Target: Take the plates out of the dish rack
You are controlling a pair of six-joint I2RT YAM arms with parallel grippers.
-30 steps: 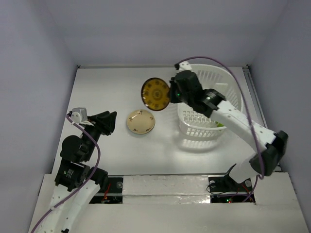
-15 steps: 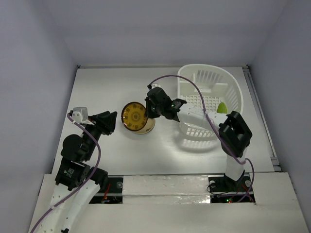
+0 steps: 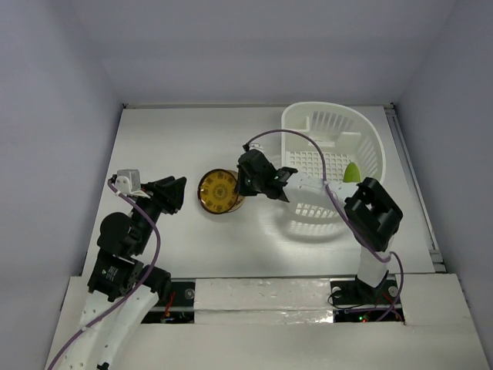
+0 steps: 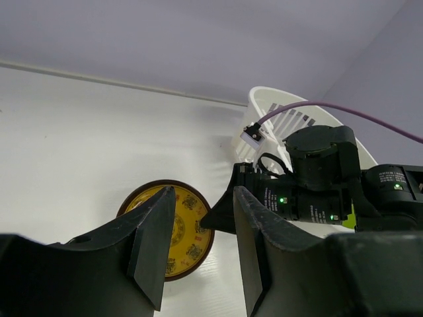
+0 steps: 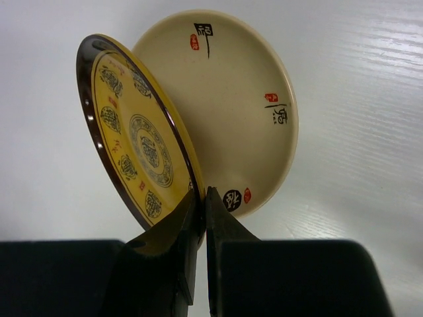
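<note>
My right gripper is shut on the rim of the amber-yellow patterned plate. In the right wrist view the gripper holds that plate tilted on edge, just over the cream plate lying flat on the table. From above, only a sliver of the cream plate shows. The white dish rack stands at the right, with a lime green plate leaning inside. My left gripper is open and holds nothing, a short way left of the plates; its fingers frame the yellow plate.
The right arm's purple cable arcs over the rack's near-left wall. The rack sits behind the right wrist in the left wrist view. Grey walls enclose the white table at the back and both sides.
The right arm has carried the yellow plate from beside the rack's left wall, forward and left, down onto the spot over the cream plate. The left arm has not moved.
</note>
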